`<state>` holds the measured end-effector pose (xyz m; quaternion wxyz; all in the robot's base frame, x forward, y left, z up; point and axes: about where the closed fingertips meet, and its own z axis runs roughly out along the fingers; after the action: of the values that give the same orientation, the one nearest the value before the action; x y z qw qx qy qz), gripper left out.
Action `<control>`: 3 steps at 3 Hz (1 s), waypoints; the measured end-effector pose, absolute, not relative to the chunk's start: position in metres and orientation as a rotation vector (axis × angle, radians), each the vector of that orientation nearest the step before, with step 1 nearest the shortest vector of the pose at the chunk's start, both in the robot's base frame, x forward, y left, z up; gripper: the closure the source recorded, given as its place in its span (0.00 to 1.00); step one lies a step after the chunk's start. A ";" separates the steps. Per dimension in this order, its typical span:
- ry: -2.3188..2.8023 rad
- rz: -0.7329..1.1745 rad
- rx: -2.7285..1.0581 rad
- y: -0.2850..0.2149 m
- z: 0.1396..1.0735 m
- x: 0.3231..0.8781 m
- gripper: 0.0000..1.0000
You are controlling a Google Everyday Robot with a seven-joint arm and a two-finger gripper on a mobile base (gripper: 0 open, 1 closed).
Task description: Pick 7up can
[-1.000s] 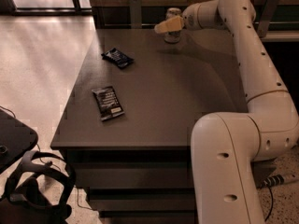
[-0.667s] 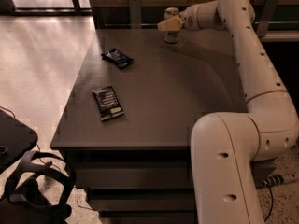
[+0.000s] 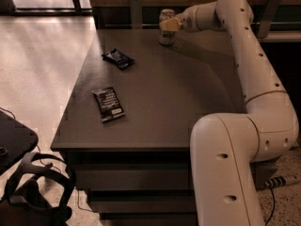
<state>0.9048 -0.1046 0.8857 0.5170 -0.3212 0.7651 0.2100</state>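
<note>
Barely anything is altered over the last second: the gripper [image 3: 168, 25] is shifted only a shade to the left and is now laid across the middle of the 7up can [image 3: 166, 38], at the far edge of the table [image 3: 188, 93]. The can itself is shifted a little to the left, upright, with its base on the table and its metal top showing above the gripper. No lift is registered, since the can's height against the dark back wall is unchanged. Whether the gripper is clenched on the can or merely set against it cannot be told from this view (part of the can's near side is covered by the tan end of the gripper). The arm [image 3: 256, 79] is stretched from the lower right, along the right side of the table, to reach that far edge. The farther packet [image 3: 118, 58] and the nearer packet [image 3: 109, 103], both flat and dark, are left untouched towards the left side, well apart from the can.

For the task, the small shift is read as the end of the approach. The can is judged to be lined up, and a firm closing and a straight lift are what is left. A tip-over is to be guarded against, since the can is narrow, probably light, and close to the table's back edge.
</note>
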 end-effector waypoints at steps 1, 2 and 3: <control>1.839 0.509 -0.775 -0.101 0.883 0.906 1.00; 1.835 0.512 -0.778 -0.101 0.885 0.904 1.00; 1.797 0.541 -0.810 -0.099 0.905 0.892 1.00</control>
<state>0.8915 -0.0986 0.9050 0.5215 -0.3379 0.7502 0.2260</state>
